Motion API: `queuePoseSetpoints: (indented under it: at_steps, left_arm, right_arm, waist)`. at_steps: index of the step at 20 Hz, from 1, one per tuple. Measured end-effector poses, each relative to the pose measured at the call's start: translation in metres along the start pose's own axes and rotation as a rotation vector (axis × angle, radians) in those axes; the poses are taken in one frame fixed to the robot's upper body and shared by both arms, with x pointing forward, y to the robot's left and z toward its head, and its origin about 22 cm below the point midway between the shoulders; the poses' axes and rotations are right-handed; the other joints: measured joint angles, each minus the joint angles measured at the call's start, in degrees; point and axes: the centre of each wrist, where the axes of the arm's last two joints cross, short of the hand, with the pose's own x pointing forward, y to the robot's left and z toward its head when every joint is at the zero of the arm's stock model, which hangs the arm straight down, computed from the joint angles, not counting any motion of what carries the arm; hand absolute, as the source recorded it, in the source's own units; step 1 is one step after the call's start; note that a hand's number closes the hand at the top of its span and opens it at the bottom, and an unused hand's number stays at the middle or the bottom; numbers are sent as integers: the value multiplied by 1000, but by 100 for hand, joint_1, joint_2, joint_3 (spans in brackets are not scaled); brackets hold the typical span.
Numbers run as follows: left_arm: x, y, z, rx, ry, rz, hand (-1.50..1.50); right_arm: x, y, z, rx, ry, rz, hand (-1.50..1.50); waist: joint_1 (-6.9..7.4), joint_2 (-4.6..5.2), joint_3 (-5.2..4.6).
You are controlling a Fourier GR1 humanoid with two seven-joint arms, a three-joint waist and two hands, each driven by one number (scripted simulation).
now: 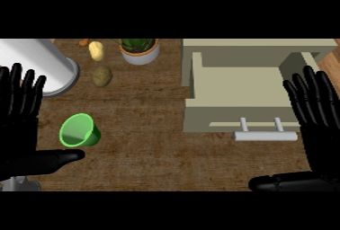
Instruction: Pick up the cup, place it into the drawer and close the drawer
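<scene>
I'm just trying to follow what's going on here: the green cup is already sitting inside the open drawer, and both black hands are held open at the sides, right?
Not quite. The head view shows the green cup lying on the wooden counter, left of the open drawer, not inside it. The rest holds: the left hand and the right hand are open at the sides.

My left hand [20, 134] is glossy black throughout, with long slim segmented fingers and a thick, rounded thumb. My right hand [317, 130] matches it: same black finish, same ribbed fingers, blunt thumb. A small patch of grey forearm [20, 183] shows below the left hand.
</scene>
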Motion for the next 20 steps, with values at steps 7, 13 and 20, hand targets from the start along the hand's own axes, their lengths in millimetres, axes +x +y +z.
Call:
queuePoseSetpoints:
  at_steps: [7,13,20]
  left_arm:
    - [-10,-6,-2,8,9,12,-150]
    - [-17,-3,-6,28,35,14,-150]
    - [-26,3,-2,65,73,-4,-150]
  right_arm:
    - [-7,5,-8,-1,3,-8,-150]
    - [-14,9,-11,8,-4,-16,-150]
    - [-11,3,-6,5,-6,-5,-150]
  waist:
    - [1,-1,1]
    - [2,-2,2]
    - [-2,-3,2]
